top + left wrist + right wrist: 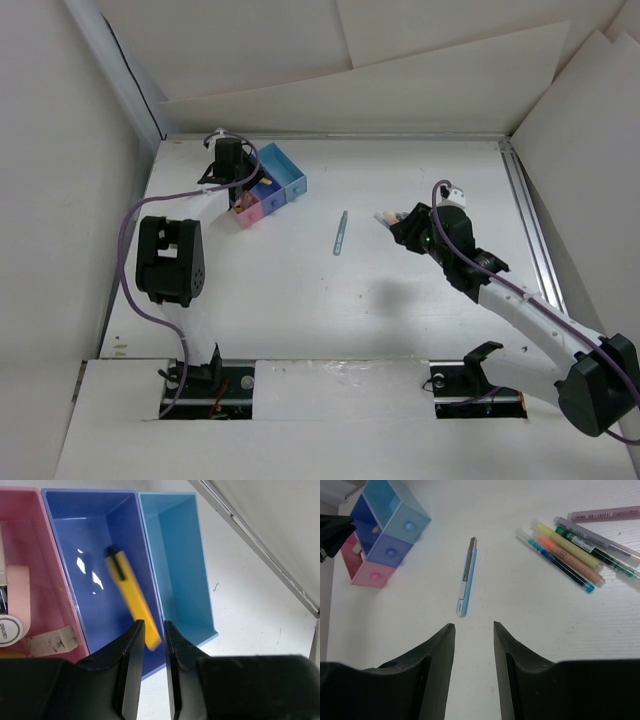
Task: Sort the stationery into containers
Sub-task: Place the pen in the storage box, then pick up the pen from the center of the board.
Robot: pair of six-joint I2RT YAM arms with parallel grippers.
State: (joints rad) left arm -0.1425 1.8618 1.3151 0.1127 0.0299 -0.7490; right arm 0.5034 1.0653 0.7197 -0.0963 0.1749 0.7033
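Note:
The three joined bins (270, 190) stand at the back left: pink (47, 555), dark blue (90, 510) and light blue (175, 555). A yellow pen (131, 592), blurred, is falling slanted into the dark blue bin, its near end just beyond my left fingertips. My left gripper (153, 623) hovers over that bin (238, 185), jaws slightly apart and gripping nothing. A beige eraser block (52, 639) lies in the pink bin. A pale blue-grey pen (340, 233) lies mid-table, ahead of my right gripper (474, 626), which is open and empty above the table (400, 232).
Several coloured pens and markers (575, 555) lie in a fan to the right of the blue-grey pen (467, 577), next to the right gripper in the top view (385, 216). A metal rail (530, 230) runs along the table's right edge. The light blue bin holds nothing.

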